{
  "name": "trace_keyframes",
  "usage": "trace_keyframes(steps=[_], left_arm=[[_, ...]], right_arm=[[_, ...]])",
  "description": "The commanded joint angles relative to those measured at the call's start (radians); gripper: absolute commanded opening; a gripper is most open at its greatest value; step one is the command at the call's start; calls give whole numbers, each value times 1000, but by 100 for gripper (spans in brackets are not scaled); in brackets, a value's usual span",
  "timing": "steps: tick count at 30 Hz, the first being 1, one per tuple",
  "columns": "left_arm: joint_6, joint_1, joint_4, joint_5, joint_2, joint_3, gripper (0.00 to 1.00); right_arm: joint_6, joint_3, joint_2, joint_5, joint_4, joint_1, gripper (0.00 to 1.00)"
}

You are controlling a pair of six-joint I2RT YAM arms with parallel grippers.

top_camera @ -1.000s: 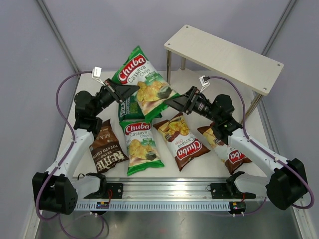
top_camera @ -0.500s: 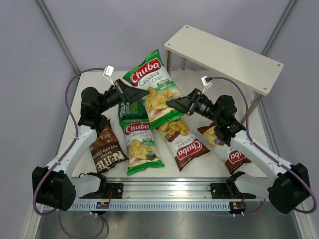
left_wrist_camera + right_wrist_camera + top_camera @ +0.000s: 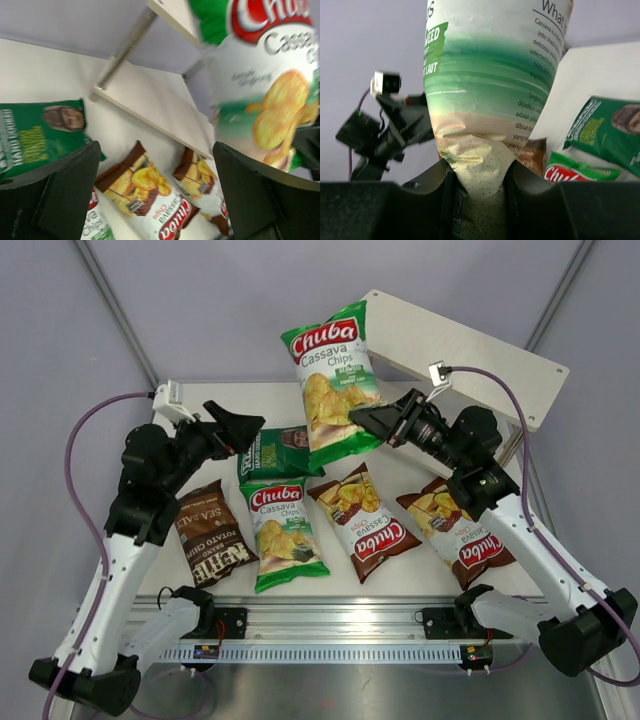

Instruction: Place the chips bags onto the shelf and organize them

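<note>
Each arm is made of smooth white links joined by bulky black motor housings. It ends in an all-black pincer, the left pincer and the right pincer, each tapering forward like a wedge. Just behind each pincer a small white camera block sits on the wrist, and a purple cable leaves it in a wide loop, running back along the arm away from the pincer. Up close the fingers are broad, matt black plates with bevelled edges, and the right pincer's carry a small embossed mark near the inner edge.

Bright, even — motion blur (left wrist)
</note>
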Motion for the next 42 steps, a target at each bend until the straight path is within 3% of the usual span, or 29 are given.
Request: trace_keyframes(steps=[1,7,10,17,30,34,41,42], left_arm=[[84,-1,-147,-225,-88,32,97],[175,-1,-297,-278,-165,87,99],[209,-3,-337,-318,-200,83,99],[272,-3,-379,-369,-280,22,99],[309,-1,-365,-415,-290,-81,99],[324,-1,-361,-435,-283,-104,99],[333,-1,-344,-438,-290,-134,99],[333,-1,-344,-432,-288,-134,99]], right_arm=[[25,149,29,63,-4,-85,22],[197,304,132,230,-115,-194,20],[243,362,204,358,-120,-197,14],[335,468,360,657,-107,-198,17],[472,683,627,832,-192,-108,20],[487,778,702,818,-279,-87,21],[498,717,670,953,-293,-62,24],[484,720,673,958,-296,-62,30]])
